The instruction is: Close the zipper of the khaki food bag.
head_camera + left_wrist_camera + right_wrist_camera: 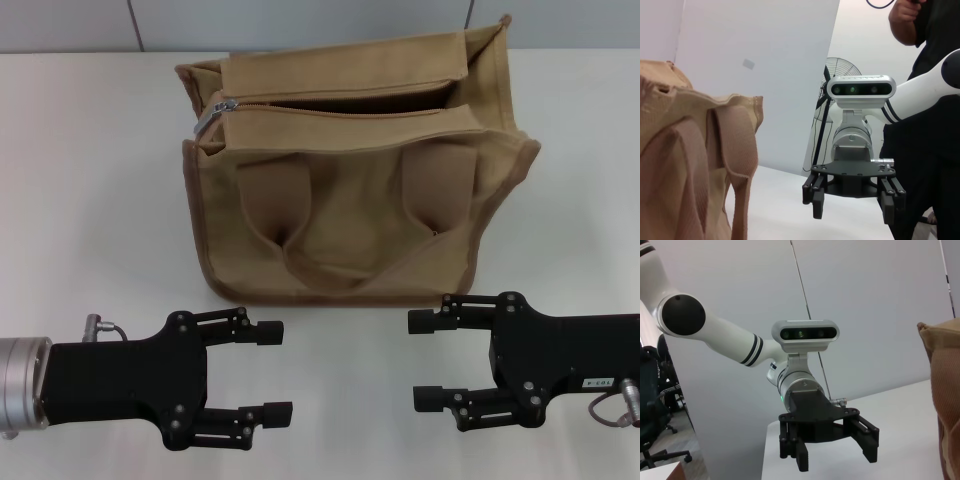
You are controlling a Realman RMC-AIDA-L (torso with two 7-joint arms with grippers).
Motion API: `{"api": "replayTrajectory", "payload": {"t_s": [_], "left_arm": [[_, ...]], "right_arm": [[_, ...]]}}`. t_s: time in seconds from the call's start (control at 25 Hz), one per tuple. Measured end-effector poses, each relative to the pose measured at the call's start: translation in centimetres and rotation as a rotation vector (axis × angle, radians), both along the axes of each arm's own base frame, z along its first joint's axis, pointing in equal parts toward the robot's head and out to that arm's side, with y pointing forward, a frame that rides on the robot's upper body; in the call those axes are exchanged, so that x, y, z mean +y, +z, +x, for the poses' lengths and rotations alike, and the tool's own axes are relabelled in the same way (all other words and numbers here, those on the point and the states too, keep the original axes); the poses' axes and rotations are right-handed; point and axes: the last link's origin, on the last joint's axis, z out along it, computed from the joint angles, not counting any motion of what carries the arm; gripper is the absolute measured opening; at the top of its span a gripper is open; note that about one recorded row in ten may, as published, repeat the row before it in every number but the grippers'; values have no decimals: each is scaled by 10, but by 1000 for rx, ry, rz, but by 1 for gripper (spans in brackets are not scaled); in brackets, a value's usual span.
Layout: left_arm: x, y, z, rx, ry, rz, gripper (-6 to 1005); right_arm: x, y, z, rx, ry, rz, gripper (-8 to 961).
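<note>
both grippers sit closest, low on the white table (90,180), and they point at each other. the left gripper (268,371) has its two black fingers spread wide apart. it holds nothing and touches nothing. the right gripper (428,360) is spread wide too, and it is also empty.

the khaki food bag (350,190) stands upright on the table, past the two grippers and about midway between them. it is near them but not touching. one wide handle hangs down over the front side.

the zipper (340,108) runs along the top of the bag. most of it is open, so a dark gap shows between the flaps. the small silver pull tab (208,118) sits at the bag's left end, well apart from both grippers.
</note>
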Motion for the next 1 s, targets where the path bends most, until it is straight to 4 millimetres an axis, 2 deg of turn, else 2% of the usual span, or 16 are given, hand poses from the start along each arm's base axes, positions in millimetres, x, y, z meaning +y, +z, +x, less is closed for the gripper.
{"api": "replayTrajectory", "payload": {"t_s": [0.68, 1.0], "left_arm": [[1, 1, 0, -2, 2, 5, 796], [9, 21, -12, -50, 103, 153, 795]], "right_arm": [[1, 0, 0, 2, -1, 2, 743], [1, 0, 1, -1, -3, 9, 739]]}}
